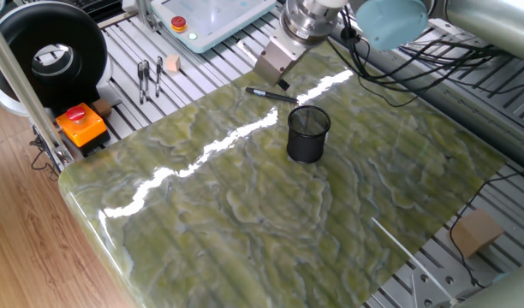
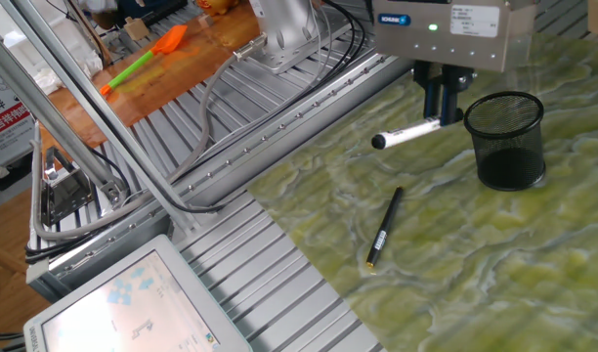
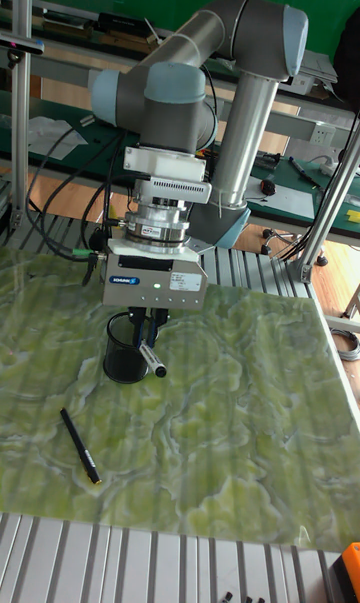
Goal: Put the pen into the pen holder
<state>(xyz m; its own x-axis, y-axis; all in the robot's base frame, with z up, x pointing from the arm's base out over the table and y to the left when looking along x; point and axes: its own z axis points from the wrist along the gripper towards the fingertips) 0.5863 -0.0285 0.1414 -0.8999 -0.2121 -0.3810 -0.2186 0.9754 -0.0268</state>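
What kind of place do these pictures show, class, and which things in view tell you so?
Probably a robotics lab or workshop: an industrial robot arm stands on a slatted aluminium bench, with an emergency stop button and a control tablet nearby.

Gripper (image 2: 442, 101) downward (fingers clamped)
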